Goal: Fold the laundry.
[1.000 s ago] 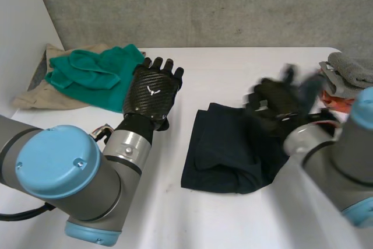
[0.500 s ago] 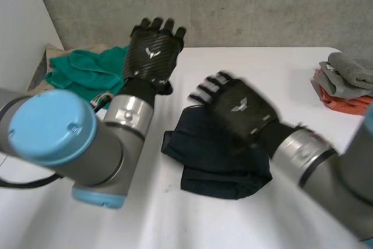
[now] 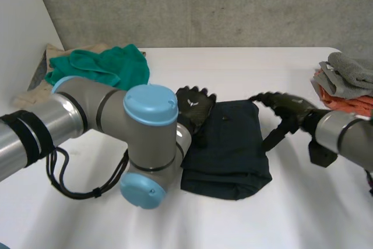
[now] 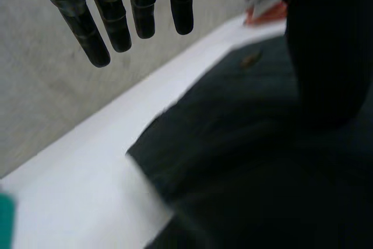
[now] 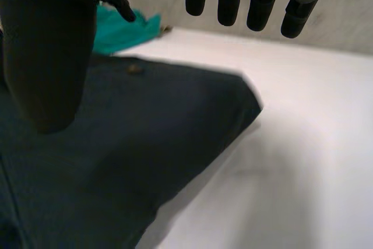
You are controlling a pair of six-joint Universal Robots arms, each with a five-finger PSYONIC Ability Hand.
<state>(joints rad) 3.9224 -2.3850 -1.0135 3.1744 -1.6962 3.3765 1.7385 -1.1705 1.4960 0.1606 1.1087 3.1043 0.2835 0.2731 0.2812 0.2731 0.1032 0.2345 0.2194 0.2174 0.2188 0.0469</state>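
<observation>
A folded navy garment (image 3: 230, 144) lies on a white counter (image 3: 233, 65) between two black robot hands. The left robot hand (image 3: 195, 106) is over the garment's far corner on its own side, released, with straight fingers hanging above the fabric. The right robot hand (image 3: 291, 109) is at the opposite edge, also released, with its fingers spread and its thumb reaching down beside the cloth. Whether either hand touches the fabric cannot be told. Beyond the left robot hand, a green cloth (image 3: 99, 68) is heaped on a beige cloth (image 3: 35, 94). Beyond the right robot hand sits a stack of grey and orange cloths (image 3: 347, 77). The step in hand looks like settling this fold before the next one. To do it well, both palms should probably come down flat and sweep from the middle outwards, lightly enough that the top layer does not slide off the one beneath and the edges stay lined up.
</observation>
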